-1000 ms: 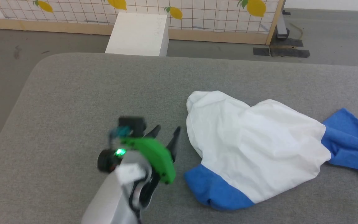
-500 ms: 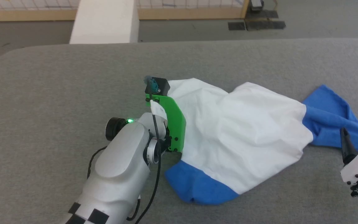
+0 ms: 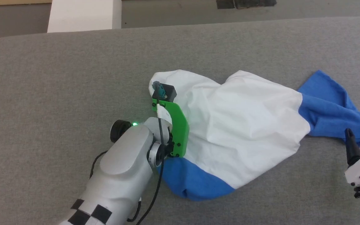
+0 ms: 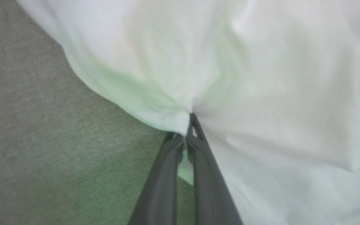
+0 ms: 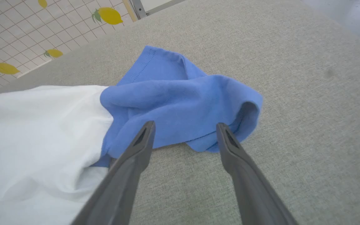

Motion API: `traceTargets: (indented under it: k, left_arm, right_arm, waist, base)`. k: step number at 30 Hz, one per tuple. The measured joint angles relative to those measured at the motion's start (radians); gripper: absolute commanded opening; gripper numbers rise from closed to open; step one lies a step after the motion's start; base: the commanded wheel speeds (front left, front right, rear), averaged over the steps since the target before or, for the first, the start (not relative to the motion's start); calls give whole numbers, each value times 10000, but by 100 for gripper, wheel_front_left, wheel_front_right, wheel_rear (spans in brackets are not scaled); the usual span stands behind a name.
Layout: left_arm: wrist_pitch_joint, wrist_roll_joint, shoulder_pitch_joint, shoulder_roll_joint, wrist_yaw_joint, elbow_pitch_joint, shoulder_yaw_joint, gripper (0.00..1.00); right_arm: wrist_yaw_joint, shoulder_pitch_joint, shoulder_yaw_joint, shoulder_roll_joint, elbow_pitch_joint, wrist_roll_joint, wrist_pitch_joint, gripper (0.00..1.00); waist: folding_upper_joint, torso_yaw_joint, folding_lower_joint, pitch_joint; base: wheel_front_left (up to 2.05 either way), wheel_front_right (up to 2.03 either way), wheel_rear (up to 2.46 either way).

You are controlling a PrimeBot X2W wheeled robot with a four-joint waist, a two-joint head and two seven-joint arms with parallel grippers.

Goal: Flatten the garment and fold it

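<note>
Setting, as I read it from my station: a robotics test cell. The work surface is a broad bench point(image 3: 58, 78) wrapped in grey fabric. Beyond it I see bare grey floor point(image 3: 167, 12) with dark patches point(image 3: 245, 3) and a plain white box point(image 3: 83, 15). A wood-framed partition point(image 5: 129, 7) hung with lemon-print grid sheeting point(image 5: 17, 34) fences the area. The arm point(image 3: 120, 168) I drive carries a green bracket point(image 3: 178, 131) and black-and-white checker markers point(image 3: 89, 214).

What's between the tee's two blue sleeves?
Head view: the rumpled white body of the T-shirt fills the stretch from the lower-left sleeve to the right sleeve. The left gripper pinches its edge.
</note>
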Motion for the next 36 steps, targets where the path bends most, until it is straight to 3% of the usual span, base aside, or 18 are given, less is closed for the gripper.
traceTargets:
  k: [5,12,15,19,20,21,25,31,36]
  left_arm:
    - [-1091,-303,-319,86,403,84,786,0]
    - [-2495,-15,-1835,1509,1264,50,1870,0]
    - [-3074,67,-2231,2034,1442,84,2182,0]
    - [-3279,56,-2353,2182,1490,387,2366,3]
    - [-3271,10,-2348,2171,1494,485,2428,72]
    - [-3381,-73,-2336,2150,1494,506,2514,100]
    - [-3933,-366,-2326,2084,1198,288,2809,100]
    - [-6422,-460,-1675,2318,518,-1292,3173,100]
    - [-8575,242,359,2660,685,-3108,3219,100]
  right_arm:
    - [0,-5,178,10,-36,19,2,100]
    - [0,-18,267,12,-105,33,-44,100]
    - [0,-23,291,10,-123,33,-82,100]
    - [0,-27,343,8,-130,31,-84,100]
    - [0,-28,387,6,-130,31,-84,100]
    - [0,-30,418,8,-130,31,-82,100]
    - [0,-40,545,6,-146,27,-84,100]
    - [0,-42,997,8,-362,-52,-81,100]
    - [0,-43,1615,6,-671,-148,19,100]
  waist:
    - [0,170,0,84]
    - [0,206,0,353]
    - [-1,165,0,505]
    - [0,101,1,685]
    - [0,87,1,719]
    - [0,80,1,739]
    - [-1,158,1,708]
    - [0,432,1,366]
    - [0,737,0,-27]
  base:
    - [0,0,0]
    - [0,0,0]
    - [0,0,0]
    - [0,0,0]
    - [0,0,0]
    - [0,0,0]
    - [0,0,0]
    - [0,0,0]
    - [0,0,0]
